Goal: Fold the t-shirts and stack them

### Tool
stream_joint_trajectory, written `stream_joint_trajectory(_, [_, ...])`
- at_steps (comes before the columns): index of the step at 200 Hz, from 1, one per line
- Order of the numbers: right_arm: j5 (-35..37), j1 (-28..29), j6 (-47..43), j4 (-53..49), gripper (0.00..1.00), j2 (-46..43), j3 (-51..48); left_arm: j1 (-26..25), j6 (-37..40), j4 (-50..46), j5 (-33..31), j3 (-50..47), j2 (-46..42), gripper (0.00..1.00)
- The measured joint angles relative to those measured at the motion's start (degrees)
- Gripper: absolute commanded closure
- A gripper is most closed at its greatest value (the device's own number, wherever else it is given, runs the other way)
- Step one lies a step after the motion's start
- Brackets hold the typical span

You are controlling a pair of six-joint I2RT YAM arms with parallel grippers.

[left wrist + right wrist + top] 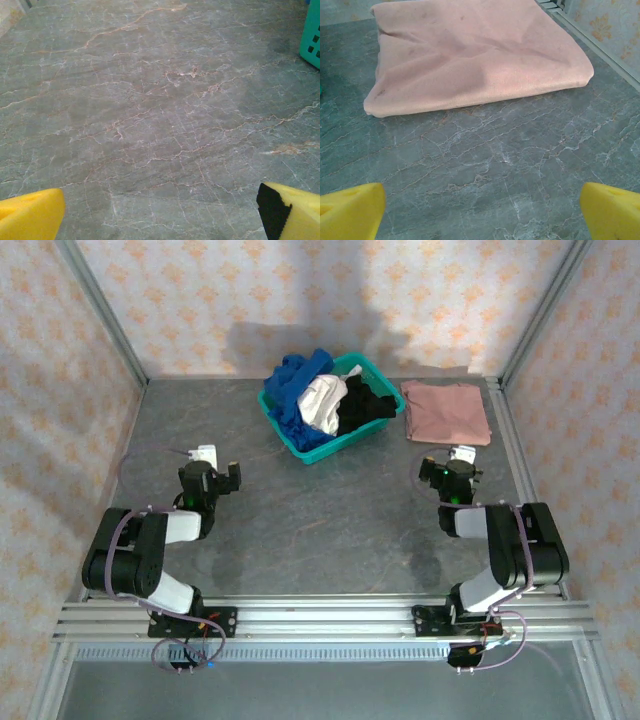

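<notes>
Pink t-shirt (446, 412) lies folded just right of the teal basket (345, 442) holding the blue t-shirt (293, 380); nearer than it, left gripper (218, 462) and right gripper (452, 456) hover wide open, empty

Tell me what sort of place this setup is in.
Probably a robot test booth dressed like a home laundry corner: wallpaper-patterned panels in aluminium framing, a marble-look tabletop, and a teal laundry basket of clothes beside a folded pink t-shirt.

One teal plastic basket (300, 448), one folded dusty pink cloth t-shirt (446, 412), one royal blue cloth t-shirt (292, 390) — one white garment (323, 403), one black garment (362, 405).
</notes>
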Motion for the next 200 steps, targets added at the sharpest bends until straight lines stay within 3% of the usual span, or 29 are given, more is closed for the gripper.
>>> stream_joint_trajectory(170, [0.0, 0.0, 0.0, -0.1, 0.01, -0.1, 0.0, 0.0, 0.0, -0.2, -0.2, 0.1, 0.0, 0.00])
stream_joint_trajectory(182, [0.1, 0.0, 0.0, -2.2, 0.01, -0.9, 0.5, -0.4, 0.0, -4.3, -1.5, 1.7, -0.8, 0.00])
stream_joint_trajectory(200, [-0.2, 0.0, 0.4, -11.8, 0.01, -4.6, 4.5, -2.0, -2.7, -18.8, -5.6, 9.0, -5.1, 0.00])
